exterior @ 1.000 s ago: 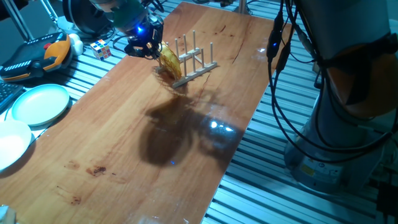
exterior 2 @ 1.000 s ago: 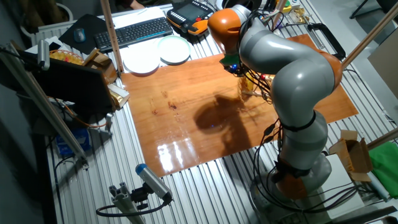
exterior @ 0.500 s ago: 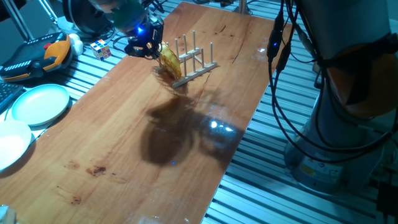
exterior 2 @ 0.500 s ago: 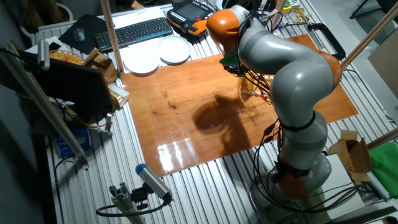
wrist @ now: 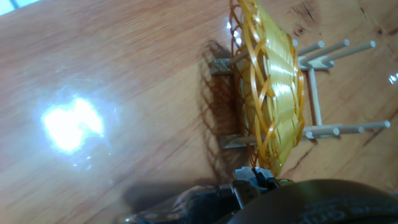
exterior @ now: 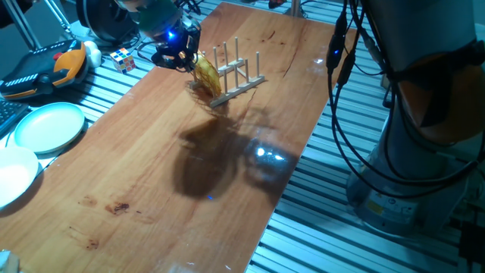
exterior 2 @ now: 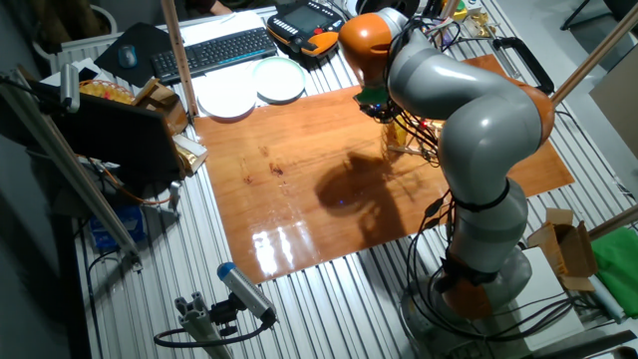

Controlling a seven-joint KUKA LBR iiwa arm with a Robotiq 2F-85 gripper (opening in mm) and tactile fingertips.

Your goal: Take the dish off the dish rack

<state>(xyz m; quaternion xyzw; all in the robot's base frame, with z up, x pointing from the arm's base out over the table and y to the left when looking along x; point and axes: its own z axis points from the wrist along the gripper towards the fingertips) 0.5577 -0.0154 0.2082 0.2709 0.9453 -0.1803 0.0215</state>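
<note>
White plate: a round smooth white plate point(exterior: 15, 173) lies at the far left of one fixed view, off the counter on the slatted metal bench point(exterior: 318, 235).
Green plate: a round pale green plate point(exterior: 48, 126) lies just beside the white one.
Pendant: a black and orange handheld control unit point(exterior: 42, 67) lies behind the plates; no writing on it can be read.
Cube: a small multicoloured puzzle cube point(exterior: 124, 59) sits near the counter's far left edge.
Counter: a long glossy reddish-brown wooden counter point(exterior: 151, 189) carries the rack and shows a dark arm shadow and a bright glare spot.
Claw: the dark two-finger claw point(exterior: 173, 58), lit by a small blue light, sits at the left rim of the dish; its fingers are clamped shut on the rim.
Dish: the round yellow woven wicker dish point(wrist: 267, 87) with open lattice stands on edge at the left end of the rack, between the pegs.
Rack: the small light wooden dish rack point(exterior: 236, 76) with thin upright pegs stands on the far part of the counter.
Arm: the grey and orange robot arm point(exterior 2: 478, 110) bends over the rack in the other fixed view.
</note>
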